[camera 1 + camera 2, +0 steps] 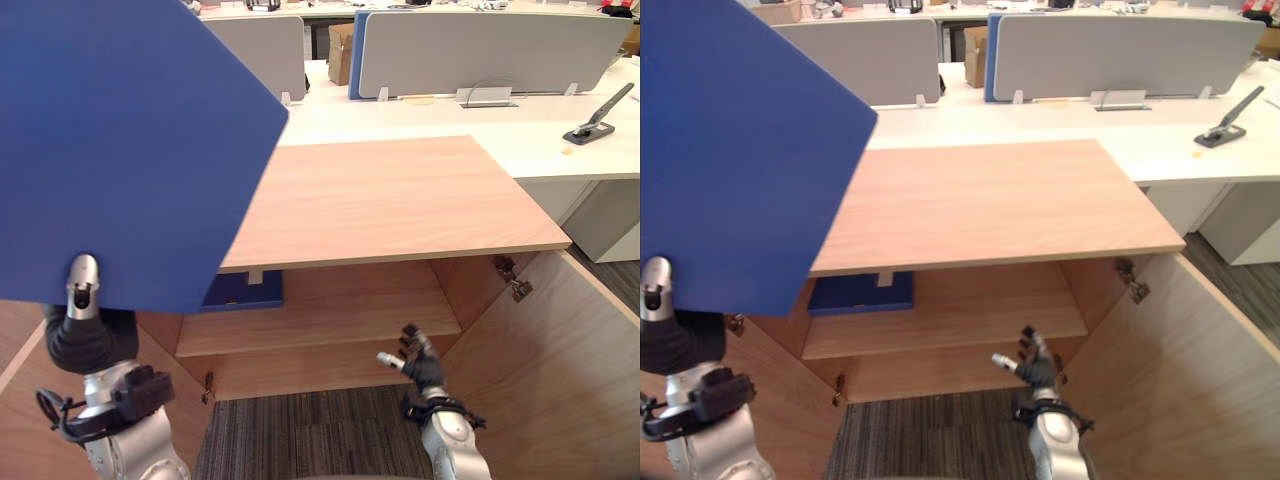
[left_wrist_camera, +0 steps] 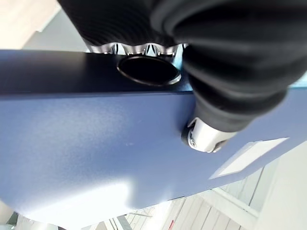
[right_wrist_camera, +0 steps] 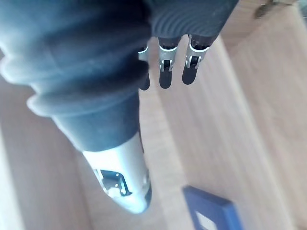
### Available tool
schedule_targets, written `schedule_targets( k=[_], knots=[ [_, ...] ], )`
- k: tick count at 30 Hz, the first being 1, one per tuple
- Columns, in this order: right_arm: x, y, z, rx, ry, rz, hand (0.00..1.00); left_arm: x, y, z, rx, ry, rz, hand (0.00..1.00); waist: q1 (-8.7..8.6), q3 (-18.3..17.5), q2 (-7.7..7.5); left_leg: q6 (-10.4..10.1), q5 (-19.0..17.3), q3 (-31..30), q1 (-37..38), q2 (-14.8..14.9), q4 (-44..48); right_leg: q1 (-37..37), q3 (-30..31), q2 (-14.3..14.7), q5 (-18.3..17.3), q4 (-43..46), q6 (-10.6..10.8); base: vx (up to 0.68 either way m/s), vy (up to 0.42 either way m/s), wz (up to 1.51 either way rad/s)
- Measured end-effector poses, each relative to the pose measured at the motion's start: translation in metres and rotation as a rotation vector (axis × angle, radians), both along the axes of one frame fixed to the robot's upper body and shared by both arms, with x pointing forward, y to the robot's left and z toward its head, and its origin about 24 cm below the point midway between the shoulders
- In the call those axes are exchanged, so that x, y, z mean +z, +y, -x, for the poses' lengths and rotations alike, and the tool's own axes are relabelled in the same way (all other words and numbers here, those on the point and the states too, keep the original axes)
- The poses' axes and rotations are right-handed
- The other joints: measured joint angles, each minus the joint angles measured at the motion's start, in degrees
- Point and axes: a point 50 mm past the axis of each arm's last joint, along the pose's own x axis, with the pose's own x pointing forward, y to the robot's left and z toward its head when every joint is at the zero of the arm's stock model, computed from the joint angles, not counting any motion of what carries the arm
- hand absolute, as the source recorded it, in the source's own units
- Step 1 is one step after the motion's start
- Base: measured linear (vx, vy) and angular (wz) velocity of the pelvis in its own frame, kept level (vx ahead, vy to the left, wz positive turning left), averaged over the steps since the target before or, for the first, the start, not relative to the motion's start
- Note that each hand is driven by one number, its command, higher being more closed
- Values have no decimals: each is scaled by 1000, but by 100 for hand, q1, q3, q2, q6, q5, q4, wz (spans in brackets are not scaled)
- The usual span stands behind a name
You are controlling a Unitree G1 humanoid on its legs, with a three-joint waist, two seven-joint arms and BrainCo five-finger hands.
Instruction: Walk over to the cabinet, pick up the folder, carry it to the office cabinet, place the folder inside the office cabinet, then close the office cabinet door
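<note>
A big blue folder (image 1: 120, 150) is held up at the upper left, in front of the wooden office cabinet (image 1: 400, 200). My left hand (image 1: 85, 330) grips its lower edge, the thumb (image 2: 206, 136) pressed on the blue cover (image 2: 96, 143). Both cabinet doors hang open, the right door (image 1: 560, 340) swung out toward me. My right hand (image 1: 418, 362) hovers low before the open shelf (image 1: 330, 320), its fingers (image 3: 165, 72) straight and holding nothing.
Another blue folder (image 1: 245, 292) lies on the left of the shelf inside the cabinet. Behind the cabinet runs a white desk (image 1: 560, 130) with grey partition screens (image 1: 480, 50) and a black stapler (image 1: 598, 122). Dark carpet (image 1: 300, 430) lies below the cabinet.
</note>
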Motion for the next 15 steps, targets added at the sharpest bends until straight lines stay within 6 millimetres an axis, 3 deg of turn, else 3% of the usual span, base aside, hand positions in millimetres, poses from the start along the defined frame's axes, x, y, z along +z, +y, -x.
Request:
schedule_targets(
  k=[5, 10, 15],
  knots=[
    [30, -9, 6, -119, -107, 29, 0, -14, -14, 3, 30, 154, -108, 100, -20, -7, -67, -16, -40, 104, 53, 29, 34, 46, 32, 11, 2, -11, 3, -13, 7, -6],
    [92, -14, 3, -193, -345, 157, 0, -28, -34, -2, -33, 260, -198, 100, -19, -26, -55, -54, -171, 279, 97, 121, 173, 68, 182, 88, 1, -7, 2, -18, -1, -18],
    [123, -17, 8, -269, -474, 226, 0, -32, -45, -5, -68, 285, -223, 100, -75, -38, -53, -87, -211, 317, 84, 161, 227, 56, 229, 130, 2, -15, 2, 15, -4, -5]
  ],
)
